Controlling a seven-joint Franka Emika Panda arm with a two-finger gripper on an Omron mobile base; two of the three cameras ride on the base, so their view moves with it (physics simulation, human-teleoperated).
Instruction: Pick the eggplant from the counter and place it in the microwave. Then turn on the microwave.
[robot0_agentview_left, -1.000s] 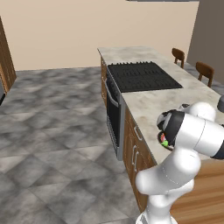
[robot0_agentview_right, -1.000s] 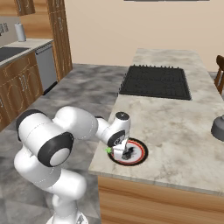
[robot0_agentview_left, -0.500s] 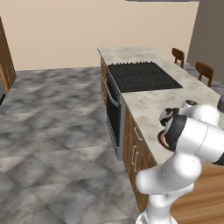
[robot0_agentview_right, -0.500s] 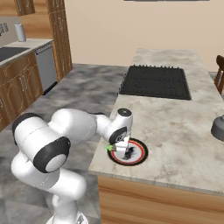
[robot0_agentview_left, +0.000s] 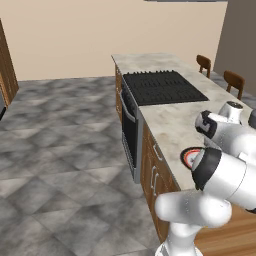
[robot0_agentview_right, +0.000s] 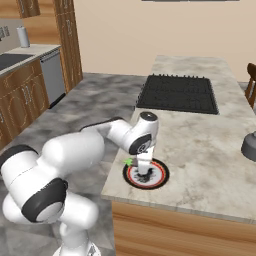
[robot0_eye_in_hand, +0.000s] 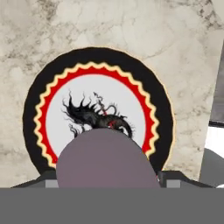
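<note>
Beside the black cooktop (robot0_agentview_left: 164, 86) in the left base view, the beige tabletop (robot0_agentview_left: 172, 122) carries a red-rimmed plate (robot0_agentview_left: 189, 156) near its front edge, half hidden by the arm. From the right base view, the tool (robot0_agentview_right: 144, 174) points straight down onto that plate, a green stem (robot0_agentview_right: 128, 162) poking out beside it. Looking down from the hand view, the purplish eggplant (robot0_eye_in_hand: 106, 159) sits between wide-spread jaws over the plate; whether they grip it I cannot tell.
</note>
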